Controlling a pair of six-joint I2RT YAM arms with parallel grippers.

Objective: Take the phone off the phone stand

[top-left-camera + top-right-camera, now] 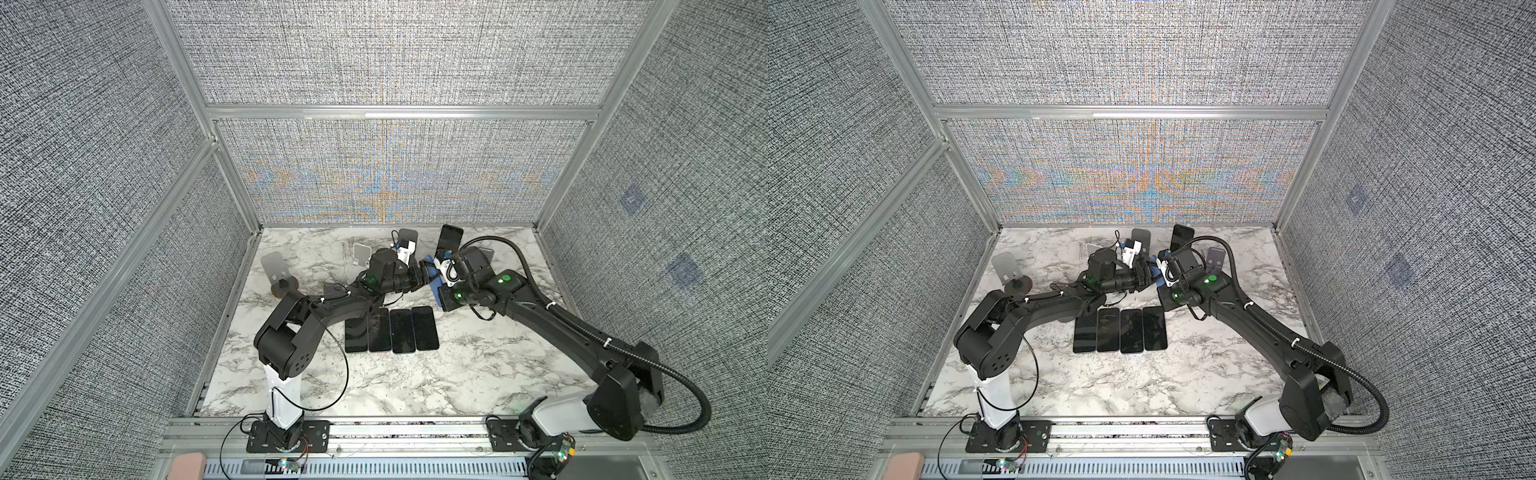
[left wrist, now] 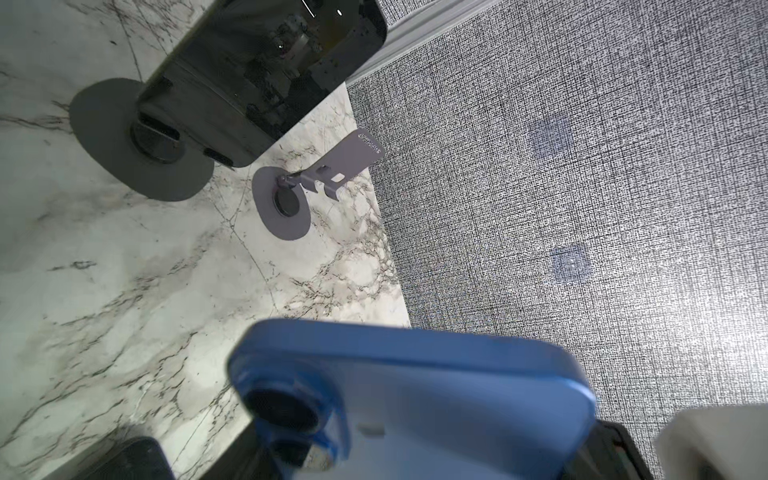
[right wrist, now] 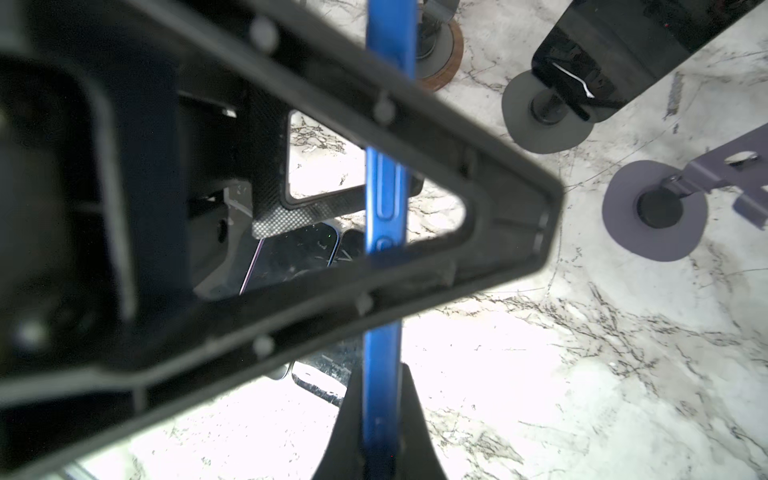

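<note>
The blue phone (image 2: 415, 395) was clear of every stand, in the air above the bench (image 1: 415, 395) toward its far edge, right of the middle. The right claw (image 3: 380, 374) was clamped tight on it, a finger against each face. The left claw (image 1: 424, 272) straddled the phone's other end, a finger on either side in the right wrist view, and had gripped it. Four phones (image 1: 390, 330) lay flat side by side near the middle of the bench. Several stands near the far edge were empty, a purple stand (image 2: 286, 203) among them. One dark phone (image 1: 451, 237) leaned on its stand (image 2: 124, 141) at the far edge. The job looked mostly done: the blue phone wanted setting down, and the dark phone wanted lifting.
</note>
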